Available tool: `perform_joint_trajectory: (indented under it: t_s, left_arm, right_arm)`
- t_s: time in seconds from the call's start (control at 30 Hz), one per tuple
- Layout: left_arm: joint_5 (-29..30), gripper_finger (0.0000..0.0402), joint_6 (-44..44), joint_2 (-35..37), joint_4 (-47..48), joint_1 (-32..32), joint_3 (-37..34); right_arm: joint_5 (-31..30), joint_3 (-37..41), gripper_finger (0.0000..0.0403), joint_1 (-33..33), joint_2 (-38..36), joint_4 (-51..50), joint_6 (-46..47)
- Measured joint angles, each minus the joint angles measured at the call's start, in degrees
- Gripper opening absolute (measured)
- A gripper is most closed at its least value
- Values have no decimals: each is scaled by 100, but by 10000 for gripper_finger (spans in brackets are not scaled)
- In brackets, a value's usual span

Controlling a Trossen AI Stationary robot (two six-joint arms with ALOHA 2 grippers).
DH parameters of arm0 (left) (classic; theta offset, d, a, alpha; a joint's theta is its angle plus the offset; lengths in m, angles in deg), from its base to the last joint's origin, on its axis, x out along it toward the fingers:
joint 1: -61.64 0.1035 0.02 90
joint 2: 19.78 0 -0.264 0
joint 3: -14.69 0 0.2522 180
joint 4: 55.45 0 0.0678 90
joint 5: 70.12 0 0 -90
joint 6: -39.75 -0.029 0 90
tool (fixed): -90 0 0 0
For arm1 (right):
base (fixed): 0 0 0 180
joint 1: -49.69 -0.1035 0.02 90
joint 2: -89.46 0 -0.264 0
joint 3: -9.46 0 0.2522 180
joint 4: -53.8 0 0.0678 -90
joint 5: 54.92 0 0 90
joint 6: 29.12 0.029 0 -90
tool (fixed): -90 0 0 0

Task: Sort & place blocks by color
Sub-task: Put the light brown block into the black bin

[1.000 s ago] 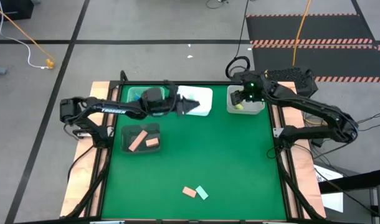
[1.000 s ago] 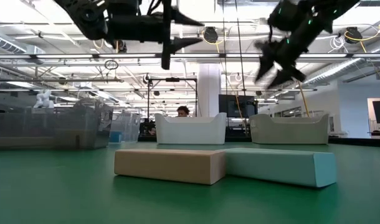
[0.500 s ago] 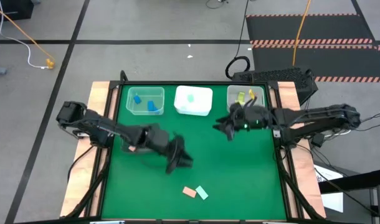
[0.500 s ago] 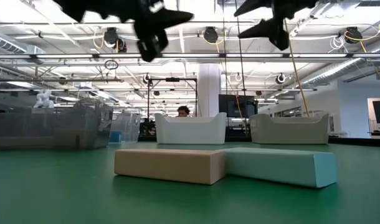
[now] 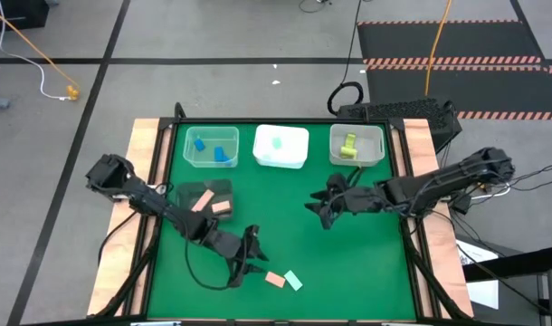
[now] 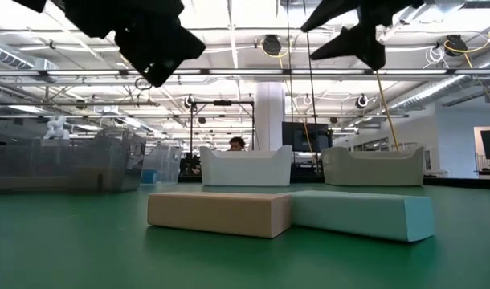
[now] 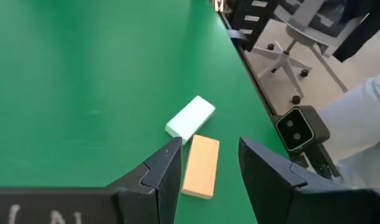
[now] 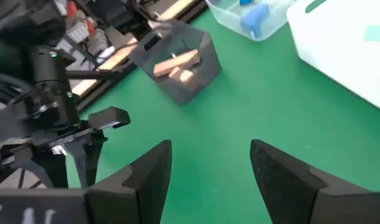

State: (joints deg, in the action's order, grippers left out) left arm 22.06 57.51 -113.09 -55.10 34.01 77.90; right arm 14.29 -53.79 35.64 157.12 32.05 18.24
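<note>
Green table (image 5: 348,254); office chair (image 7: 302,43) (beyond it); yellow cable (image 5: 41,56).

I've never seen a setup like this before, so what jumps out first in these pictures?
Two dark arms reach over a bright green table. The left gripper hovers open beside a salmon pink block and a mint block that lie touching near the front edge. The right gripper is open over mid-table, and three bins line the far edge, with a darker bin holding pink blocks at left.
</note>
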Motion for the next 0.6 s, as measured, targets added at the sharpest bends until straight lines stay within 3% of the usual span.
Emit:
perform_joint_trajectory:
  t_s: [0.6]
  left_arm:
    - [92, 157, 83, -274, -450, -129, 0]
  right_arm:
    - [8, 0, 208, 8, 179, 4, -3]
